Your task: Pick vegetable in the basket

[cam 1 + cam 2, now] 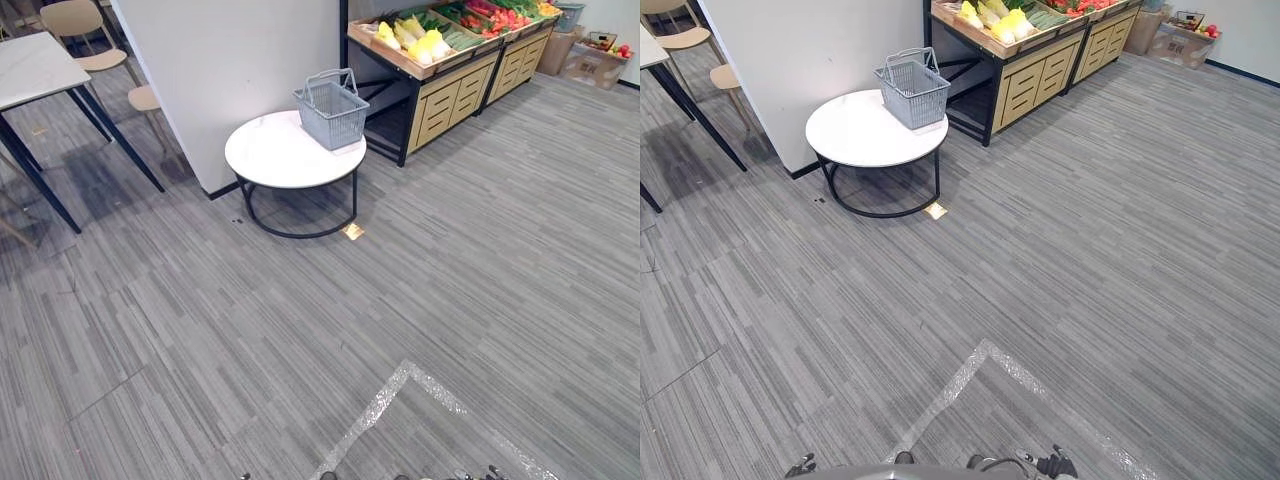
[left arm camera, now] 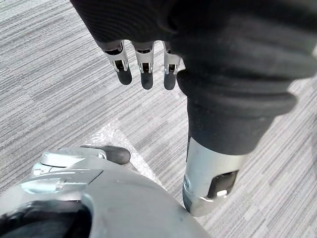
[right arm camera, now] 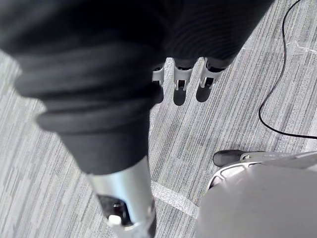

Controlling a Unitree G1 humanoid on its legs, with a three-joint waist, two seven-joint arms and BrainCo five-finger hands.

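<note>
— Down by the floor [image 1: 400,280], how do the hands hang?
— Left hand [image 2: 146,74] and right hand [image 3: 181,87]: fingers straight and slack, holding nothing.
— And the vegetables [image 1: 425,40]?
— Far ahead on the wooden stand [image 1: 440,100], just right of the grey basket [image 1: 332,110], which sits upright on the round white tabletop [image 1: 275,155]. All are well apart from both hands; the right hand is probably nearer the vegetables.
</note>
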